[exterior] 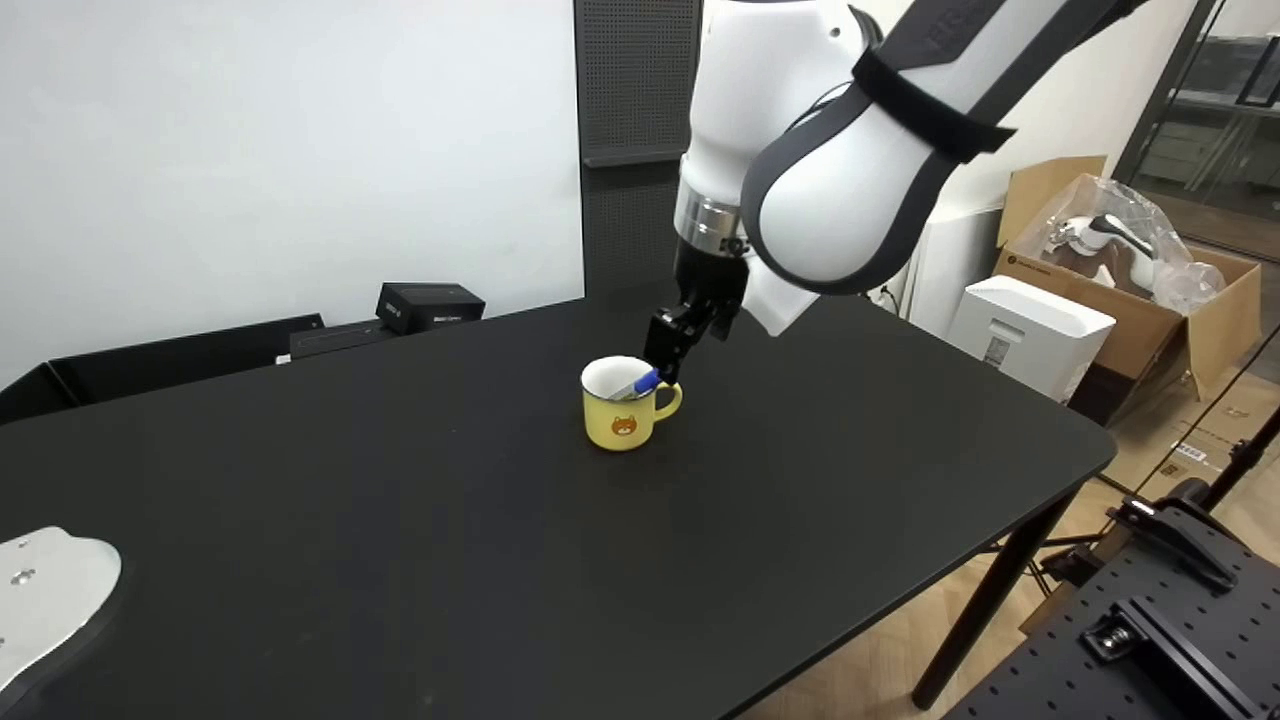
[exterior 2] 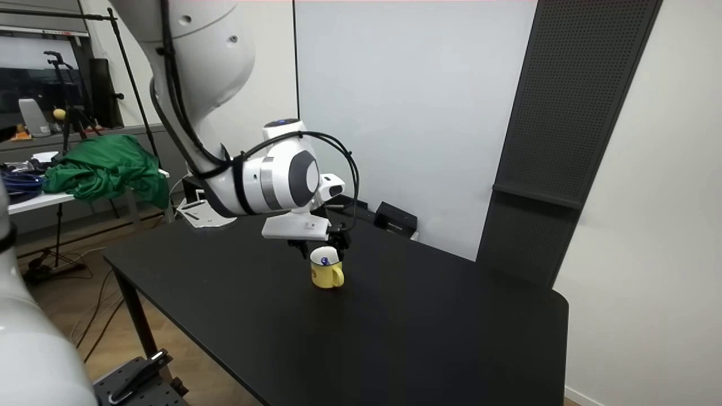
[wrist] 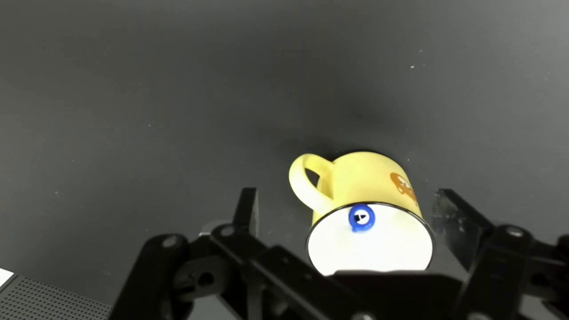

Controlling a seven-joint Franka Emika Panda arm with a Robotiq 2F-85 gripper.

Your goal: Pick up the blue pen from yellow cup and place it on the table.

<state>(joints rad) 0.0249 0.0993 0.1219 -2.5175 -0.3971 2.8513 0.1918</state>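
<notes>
The yellow cup [exterior: 605, 428] stands upright on the black table [exterior: 480, 560]; it also shows in an exterior view [exterior 2: 322, 276] and in the wrist view [wrist: 364, 180]. The blue pen [exterior: 646, 382] leans in the cup, its blue end at the rim near the handle. The blue end shows in an exterior view [exterior 2: 324, 261] and end-on in the wrist view [wrist: 361, 217]. The pen's lower part is hidden in the cup. My gripper [wrist: 349, 209] is open and empty above the cup, its fingers apart on either side of the pen and rim. It shows in both exterior views [exterior: 675, 345] [exterior 2: 322, 252].
Black boxes [exterior: 430, 306] stand at the table's far edge before a white wall panel [exterior 2: 406, 113]. A white metal plate [exterior: 55, 590] is at the table's edge. A cardboard box [exterior: 1130, 290] and a white case [exterior: 1030, 335] stand beyond the table.
</notes>
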